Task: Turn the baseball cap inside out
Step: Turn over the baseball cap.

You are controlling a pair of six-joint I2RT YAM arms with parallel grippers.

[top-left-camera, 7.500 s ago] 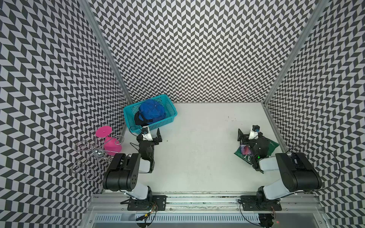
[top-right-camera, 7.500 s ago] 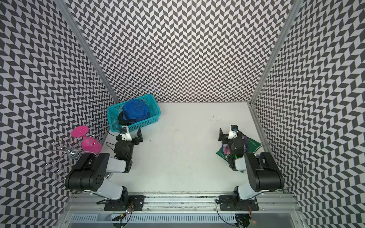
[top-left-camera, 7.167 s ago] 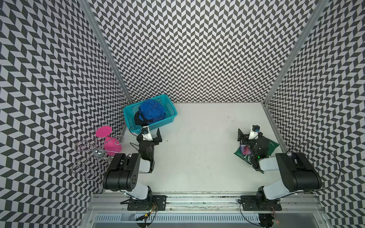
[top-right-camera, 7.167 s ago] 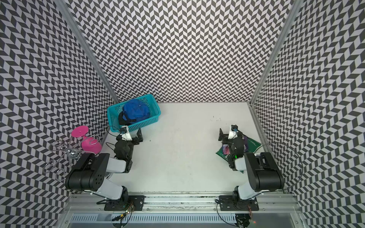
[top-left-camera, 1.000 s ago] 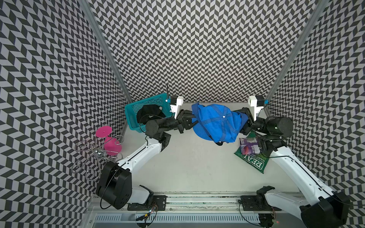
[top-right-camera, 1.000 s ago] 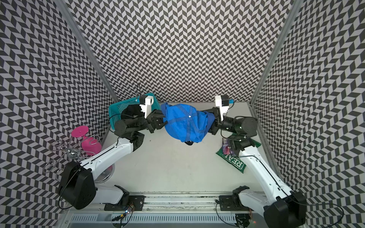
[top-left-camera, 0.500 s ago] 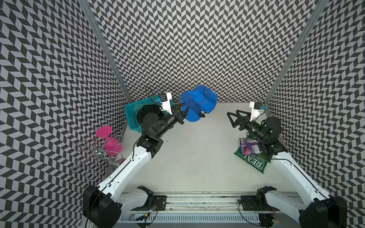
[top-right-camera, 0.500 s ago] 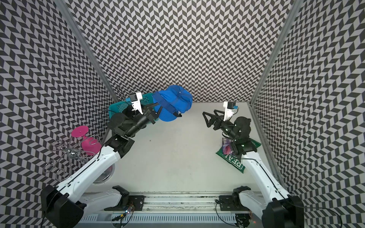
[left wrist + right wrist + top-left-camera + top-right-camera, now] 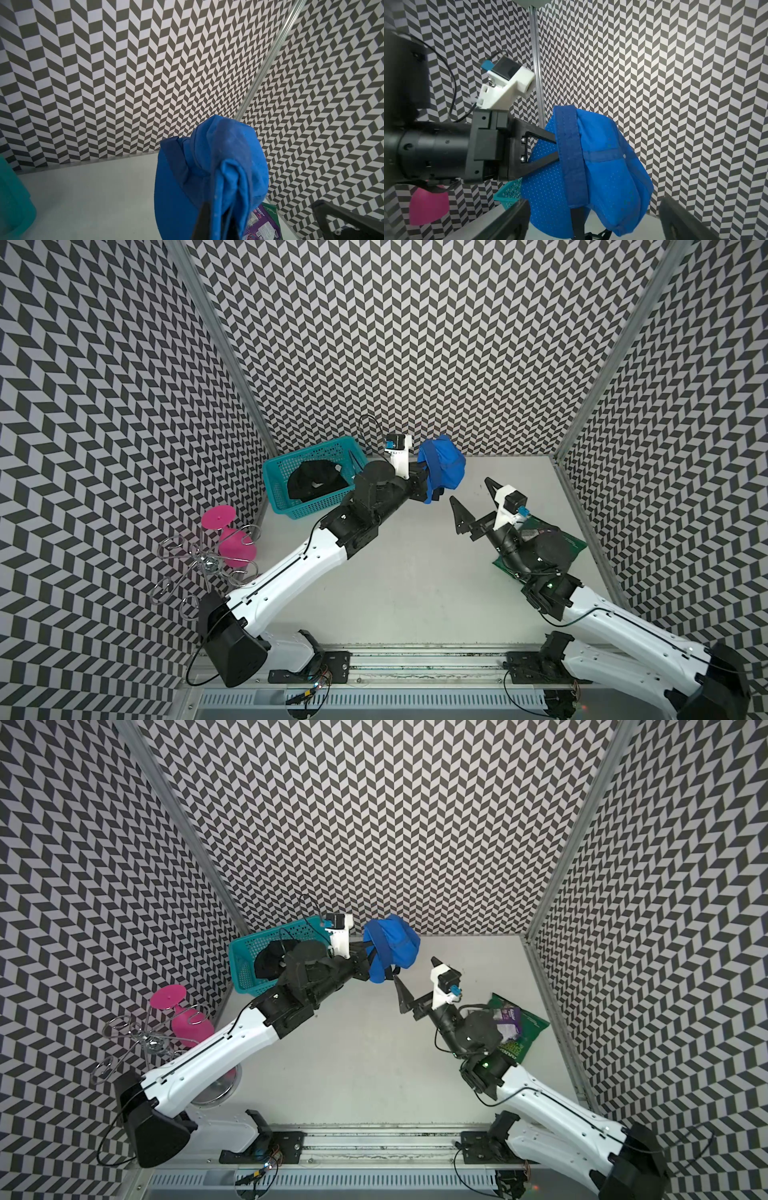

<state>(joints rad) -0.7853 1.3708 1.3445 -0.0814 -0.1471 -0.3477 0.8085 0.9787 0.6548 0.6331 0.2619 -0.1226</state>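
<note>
In both top views the left gripper is clenched on the blue baseball cap, holding it in the air above the grey counter, a little above the centre of the frame and close to the foot of the chevron back wall. The cap hangs crumpled from the black fingers, clear of the counter. In the right wrist view the left gripper pinches the fabric right at a dark blue band; that band, a taped seam and dotted mesh cloth face the camera – the brim sticks out, with a thin strap dangling from the lower edge. The left wrist view shows the cap bunched around the fingers, at lower centre of that picture.

The right gripper is released, its two pointed fingers spread wide, just to the right of the cap and slightly lower in the frame, aimed toward it but not touching it.

Left of the cap stands a teal basket with a black cap inside. Further lower left are a pink glass and a wire rack. A green snack bag lies at the right edge of the counter, partly under the right arm
</note>
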